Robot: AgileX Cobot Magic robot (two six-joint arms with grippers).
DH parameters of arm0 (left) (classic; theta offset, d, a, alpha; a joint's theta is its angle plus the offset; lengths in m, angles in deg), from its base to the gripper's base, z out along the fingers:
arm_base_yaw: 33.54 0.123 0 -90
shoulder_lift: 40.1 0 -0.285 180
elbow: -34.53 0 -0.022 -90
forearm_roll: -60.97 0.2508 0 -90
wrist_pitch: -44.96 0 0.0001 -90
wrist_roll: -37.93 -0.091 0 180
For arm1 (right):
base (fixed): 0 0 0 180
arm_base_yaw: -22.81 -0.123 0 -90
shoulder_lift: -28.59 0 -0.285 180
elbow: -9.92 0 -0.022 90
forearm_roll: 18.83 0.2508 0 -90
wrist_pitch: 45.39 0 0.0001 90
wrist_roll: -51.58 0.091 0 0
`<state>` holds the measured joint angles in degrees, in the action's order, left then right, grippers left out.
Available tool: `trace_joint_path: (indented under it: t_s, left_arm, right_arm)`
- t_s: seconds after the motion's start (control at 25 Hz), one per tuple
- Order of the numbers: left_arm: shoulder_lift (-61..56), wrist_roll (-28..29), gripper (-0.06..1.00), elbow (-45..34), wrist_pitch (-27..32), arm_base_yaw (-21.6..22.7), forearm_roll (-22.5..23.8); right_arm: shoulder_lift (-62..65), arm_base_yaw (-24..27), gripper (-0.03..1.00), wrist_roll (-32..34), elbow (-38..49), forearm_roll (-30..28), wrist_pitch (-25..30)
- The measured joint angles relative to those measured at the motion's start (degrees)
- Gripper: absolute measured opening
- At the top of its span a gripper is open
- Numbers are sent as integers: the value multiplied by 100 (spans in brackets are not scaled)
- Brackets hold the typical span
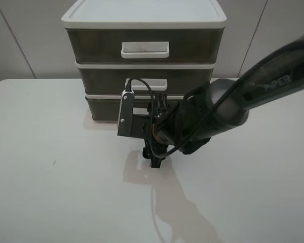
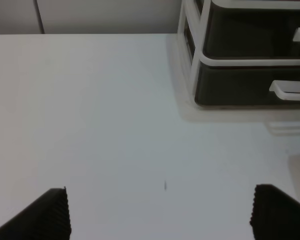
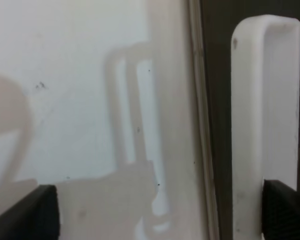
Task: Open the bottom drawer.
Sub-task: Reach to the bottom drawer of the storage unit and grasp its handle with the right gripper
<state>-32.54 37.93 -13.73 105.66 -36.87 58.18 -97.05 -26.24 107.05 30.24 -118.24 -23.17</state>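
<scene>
Exterior high view: the bottom drawer (image 1: 104, 108) is the lowest of three in the white-framed unit (image 1: 142, 15) at the middle of the counter's (image 1: 50, 192) back edge; its front looks closed. Right claw (image 1: 153, 155) sits just before it, fingers (image 3: 37, 212) spread wide, gripping nothing; its wrist view shows the white handle (image 3: 265, 100) beside one finger. Left claw (image 2: 160, 215) is wide open and empty over the counter.

A white table (image 1: 50, 192) carries a white-framed drawer unit (image 1: 142, 12). Its top drawer (image 1: 91, 45) and middle drawer (image 1: 99, 80) sit closed, before a pale wall (image 1: 20, 35).
</scene>
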Motion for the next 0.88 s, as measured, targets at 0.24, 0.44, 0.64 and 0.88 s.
trace_joint_path:
  t_s: [0.24,0.44,0.64,0.88]
  left_arm:
    - [0,0,74,0,0,0,0]
    - [0,0,74,0,0,0,0]
    - [0,0,74,0,0,0,0]
    - [0,0,74,0,0,0,0]
  right_arm:
    - [-102,0,79,0,-68,-40,45]
    - [-114,0,78,0,-68,-46,70]
    - [-114,0,61,0,-74,-77,260]
    - [-109,0,24,0,-134,-122,490]
